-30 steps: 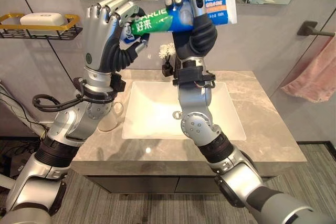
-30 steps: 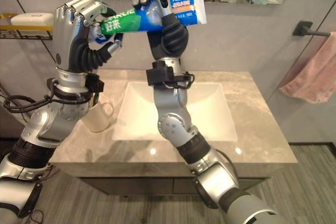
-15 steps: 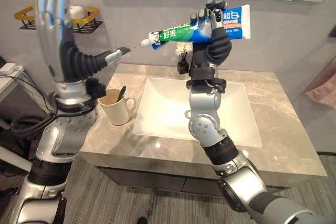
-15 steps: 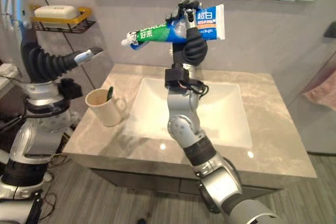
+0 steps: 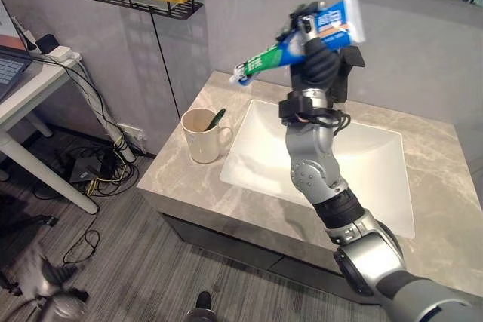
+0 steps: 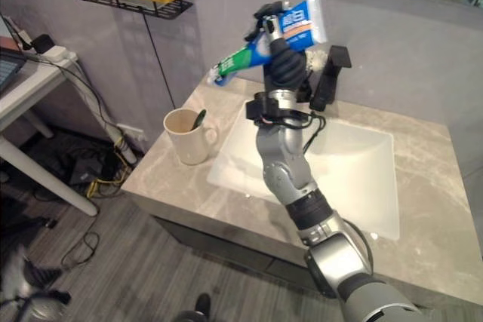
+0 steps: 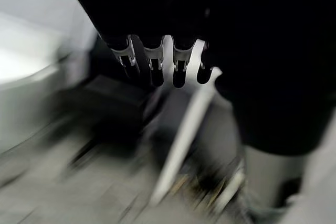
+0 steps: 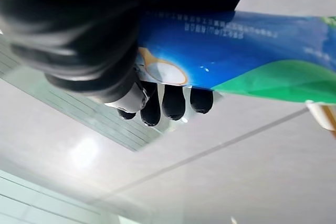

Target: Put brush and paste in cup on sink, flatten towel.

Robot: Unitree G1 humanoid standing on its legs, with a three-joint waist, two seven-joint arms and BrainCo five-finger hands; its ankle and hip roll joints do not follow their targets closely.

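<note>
While the paste tube is held high over the basin, the coming move is judged to turn on how the tube lies relative to the cup.

Right hand: the right hand [image 5: 317, 50] is raised above the sink's back edge, its fingers [image 8: 173, 103] curled round the middle of the toothpaste tube [image 5: 298, 39].

Tube axis: the tube is held slanting, the crimped blue end up and away from the cup, the capped green end down and pointing toward the cup.

Cup: the cup [image 5: 202, 135] stands upright on the counter just beside the sink [image 5: 377, 186], on the side the cap points to, well below the cap and apart from it.

Brush: a green-handled toothbrush [image 5: 216, 118] is already leaning inside the cup, against the rim nearer the sink.

Nearer hand: the right hand is the one nearer the cup and already loaded; the tube would have to be carried across and down, cap first, to clear the brush.

Left hand: the left hand [image 7: 163, 61] is seen through heavy blur in its own wrist view, far from the cup as far as can be judged; its fingers appear straight and nothing seems held.

Towel: nothing can be said of it from here.
</note>
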